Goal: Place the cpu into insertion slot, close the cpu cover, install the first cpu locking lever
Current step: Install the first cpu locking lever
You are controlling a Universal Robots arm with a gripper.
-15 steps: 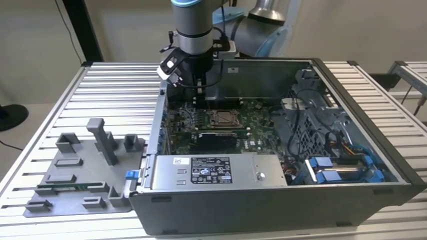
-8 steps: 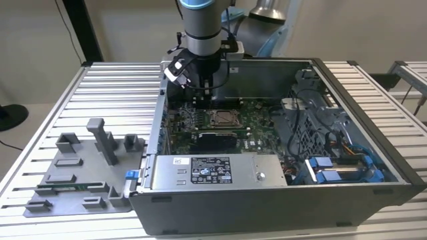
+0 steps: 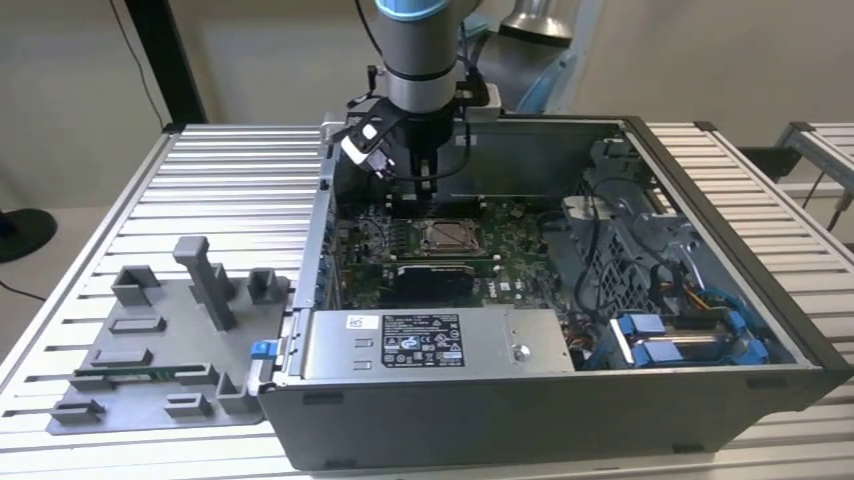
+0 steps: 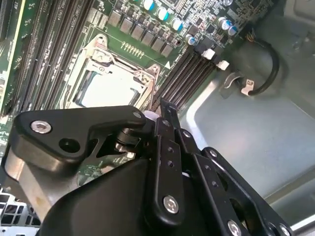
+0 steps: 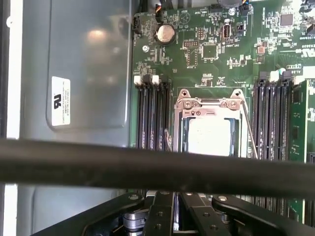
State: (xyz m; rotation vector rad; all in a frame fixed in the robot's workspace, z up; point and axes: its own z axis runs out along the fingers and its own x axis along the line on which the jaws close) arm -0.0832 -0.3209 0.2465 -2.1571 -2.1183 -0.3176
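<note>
The jaws, pressed together with nothing between them, hang inside the open computer case (image 3: pixel 534 410) above the green board (image 5: pixel 206 64), and just below and beside their tips the chip (image 5: pixel 209 137) lies flat under the closed metal cover (image 5: pixel 209 105) framing it.

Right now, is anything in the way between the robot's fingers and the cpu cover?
Nothing visible does. Only open air separates the gripper from the cpu cover, lying flat over the cpu.
</note>
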